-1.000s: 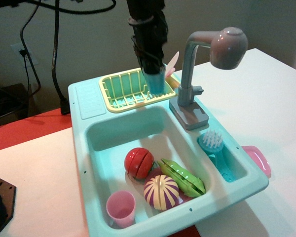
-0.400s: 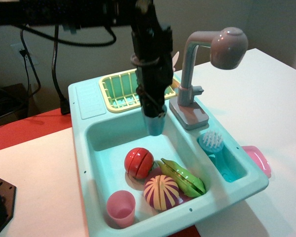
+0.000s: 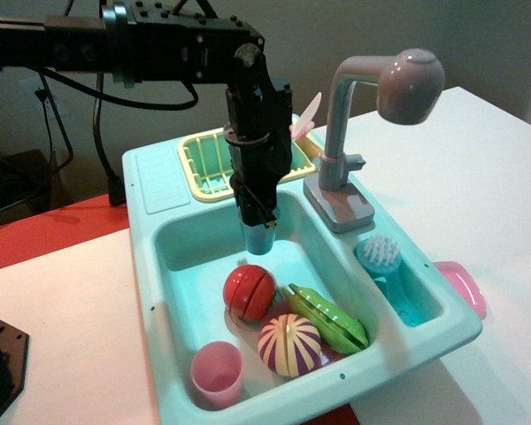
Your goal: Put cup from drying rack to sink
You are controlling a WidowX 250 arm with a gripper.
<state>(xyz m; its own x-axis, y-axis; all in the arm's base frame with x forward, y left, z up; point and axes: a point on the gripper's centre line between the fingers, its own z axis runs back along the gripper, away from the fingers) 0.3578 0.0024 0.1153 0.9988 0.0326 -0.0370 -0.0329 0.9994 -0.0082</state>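
Observation.image showed my fingers (image 3: 258, 223) pinching the cup (image 3: 259, 239), which hung upright inside the sink (image 3: 159, 257), above its floor and just behind the red toy fruit (image 3: 250, 292). To finish well, I judged I should lower straight down, clear of that fruit, before releasing. Cup and sink looked like smooth, glossy plastic; the drying rack (image 3: 208, 164) behind the sink basin was ribbed and pale yellow.

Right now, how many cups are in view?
2. The blue-teal cup hangs in the gripper over the sink basin; the pink cup stands at its near-left corner. The arm may hide others.
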